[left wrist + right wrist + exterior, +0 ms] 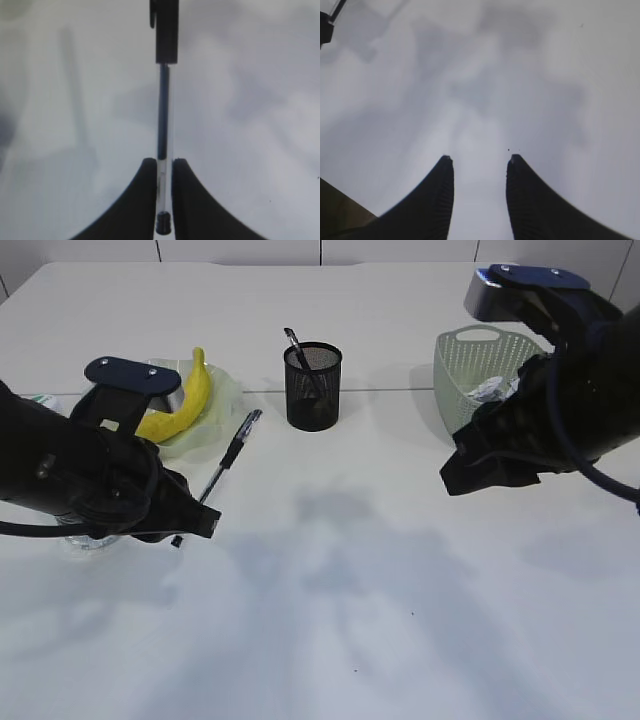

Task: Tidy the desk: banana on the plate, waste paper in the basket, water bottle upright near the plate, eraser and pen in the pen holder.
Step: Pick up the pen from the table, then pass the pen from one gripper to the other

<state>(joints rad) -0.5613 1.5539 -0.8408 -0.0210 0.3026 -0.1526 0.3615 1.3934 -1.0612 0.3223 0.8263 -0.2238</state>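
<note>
Exterior view: the left arm stretches low over the surface (350, 620), its claw (200, 522) at the lower end of the pen (228, 456); the right arm hangs raised before the basket (470, 365); left wrist view: the claw (164, 172) pinches the pen (163, 120) near its tip; right wrist view: the claw (479, 162) stands spread, empty, above the bare surface (530, 75).

You have open counter (400, 590) across the front and middle; the pen holder (313, 387) stands centre-back, the plate (205, 415) left of it, the basket (480, 370) right.
</note>
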